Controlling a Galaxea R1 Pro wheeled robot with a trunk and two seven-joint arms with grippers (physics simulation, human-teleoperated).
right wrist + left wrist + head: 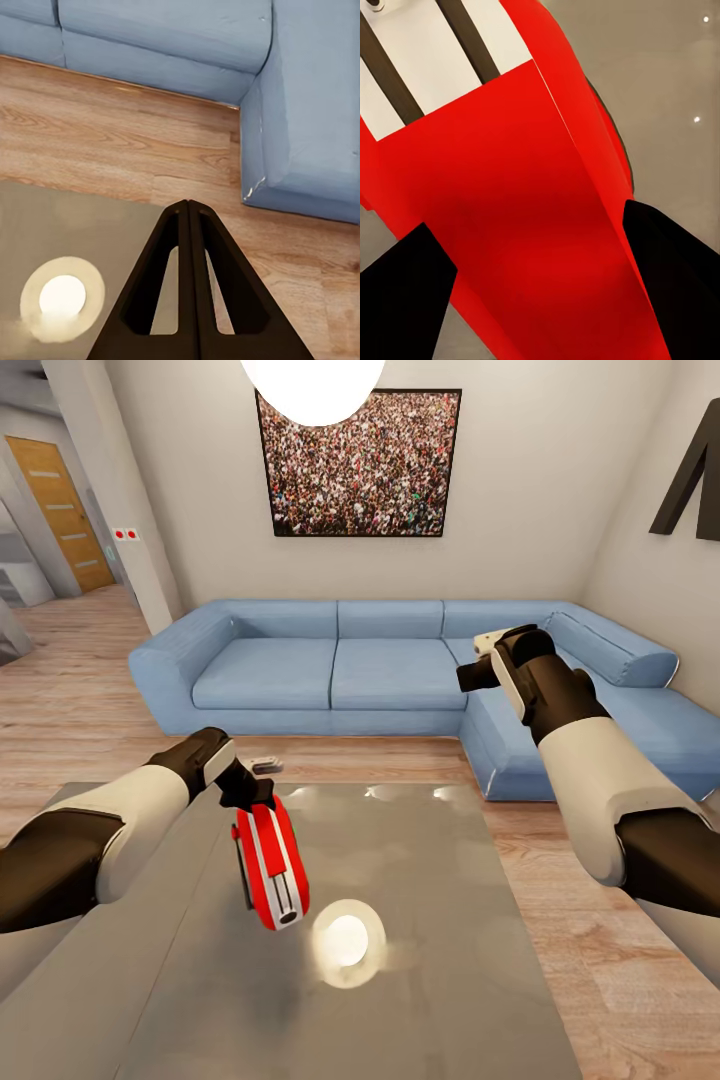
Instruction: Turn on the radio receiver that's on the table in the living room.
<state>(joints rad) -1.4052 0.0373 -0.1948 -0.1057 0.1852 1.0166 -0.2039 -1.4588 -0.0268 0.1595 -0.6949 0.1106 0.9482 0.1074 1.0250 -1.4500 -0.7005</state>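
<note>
In the head view, the left gripper (245, 797) is clamped on the upper end of the small red-and-white rounded radio receiver (271, 865), which hangs tilted over the left half of the glossy grey coffee table (440, 970), nearer its far edge than its near one; whether its lower end touches the top or hangs just above it cannot be told. The right gripper (467, 676) is raised well apart from the radio, in front of the blue corner sofa (330, 670), which stands under the framed crowd photograph (360, 465). A small light grey object (267, 766) lies at the table's far edge. In the left wrist view, the two black fingers (405, 300) press either side of the radio's red shell (510, 225), with its white, dark-striped face beyond them and the grey tabletop (675, 75) behind. The grip sits on one end only, so the radio may swing or slip out and drop on the hard top; it may also keep the dial out of the other arm's reach. In the right wrist view, the dark fingers (161, 300) meet at their tips, pressed together with nothing between them, above the table's corner (75, 217) and the light wood floor (112, 127). A closed tip poking at the dial could push the radio out of the left hold.
</note>
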